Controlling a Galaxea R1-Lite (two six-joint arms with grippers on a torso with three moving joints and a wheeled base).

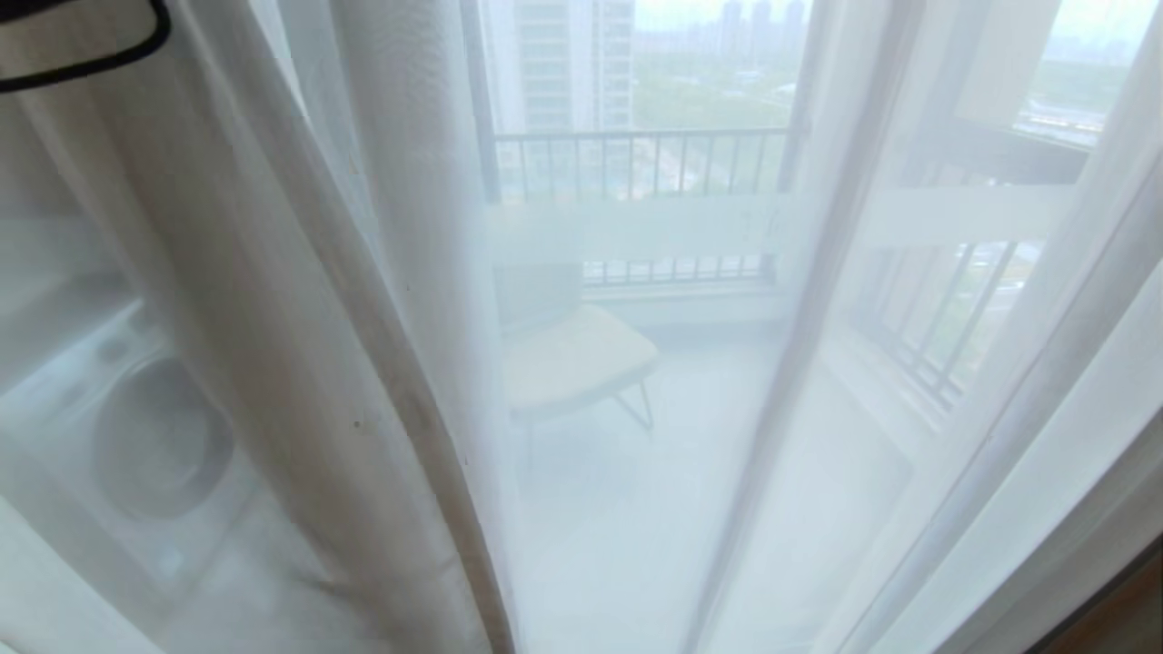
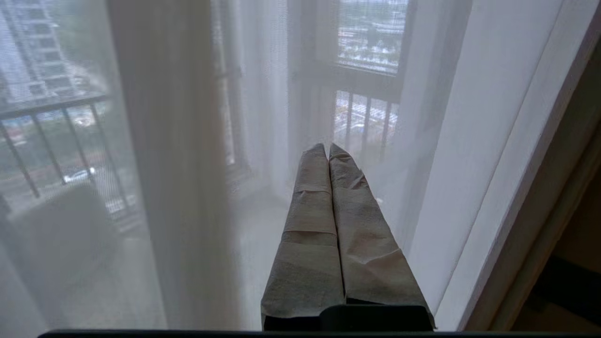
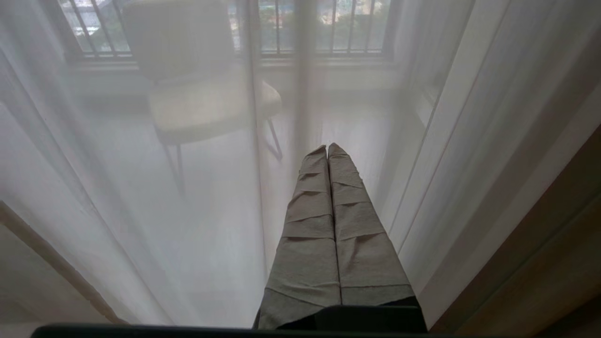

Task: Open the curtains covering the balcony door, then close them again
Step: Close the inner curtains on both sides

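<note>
Currently sheer curtains (image 1: pixel 636 409) hang across the balcony door (image 1: pixel 636 227). Left gripper (image 2: pixel 327 148) pinched closed, empty, near fabric; right gripper (image 3: pixel 327 148) likewise. I'd hook 1 fold edge and sweep sideways slowly.

Chair (image 1: pixel 572 359), washing machine (image 1: pixel 159 436) and railing (image 1: pixel 636 163) hazy behind sheer curtains (image 1: pixel 382 272).

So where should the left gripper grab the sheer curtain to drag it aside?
Probably the bunched vertical fold of the sheer curtain: gathered fabric gives the pads something to pinch. Come head-on from the room side. The left gripper is shut and needs opening first.
</note>
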